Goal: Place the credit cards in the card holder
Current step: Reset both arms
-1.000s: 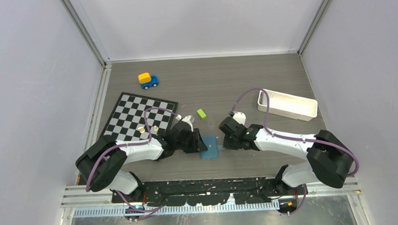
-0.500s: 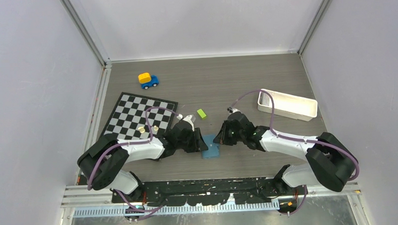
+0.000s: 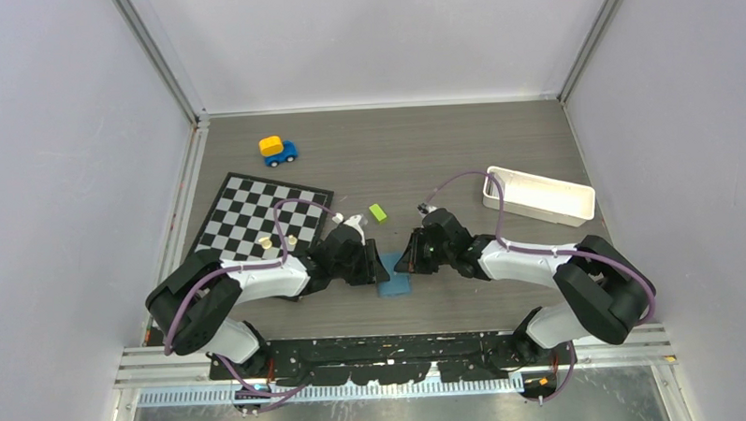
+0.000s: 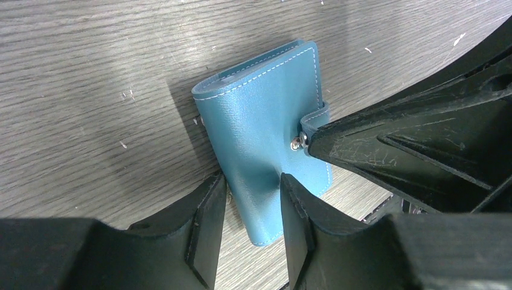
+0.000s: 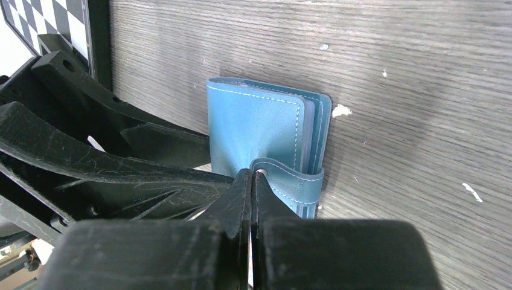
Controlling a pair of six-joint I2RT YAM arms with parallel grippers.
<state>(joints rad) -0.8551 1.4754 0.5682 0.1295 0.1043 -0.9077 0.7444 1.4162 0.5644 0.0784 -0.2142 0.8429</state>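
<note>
The teal-blue card holder point(image 3: 397, 283) lies folded on the table between both arms, its snap strap not yet fastened. My left gripper point(image 3: 375, 267) holds its near end: in the left wrist view the card holder point(image 4: 259, 121) sits between the two fingers of the left gripper point(image 4: 252, 181), and the right finger dents its cover. My right gripper point(image 3: 408, 262) is shut, with nothing seen between its fingers. In the right wrist view the tips of the right gripper point(image 5: 250, 175) press against the strap by the snap of the card holder point(image 5: 253, 127). No credit cards are in view.
A chessboard point(image 3: 257, 219) with two small pieces lies at the left, just behind my left arm. A small lime-green block point(image 3: 378, 212) sits behind the grippers. A blue and yellow toy car point(image 3: 277, 150) stands at the back left, and a long white tray point(image 3: 537, 197) at the right.
My right gripper has swung left and forward, bringing its shut tips onto the card holder's strap. The left gripper has kept its hold and barely moved.
</note>
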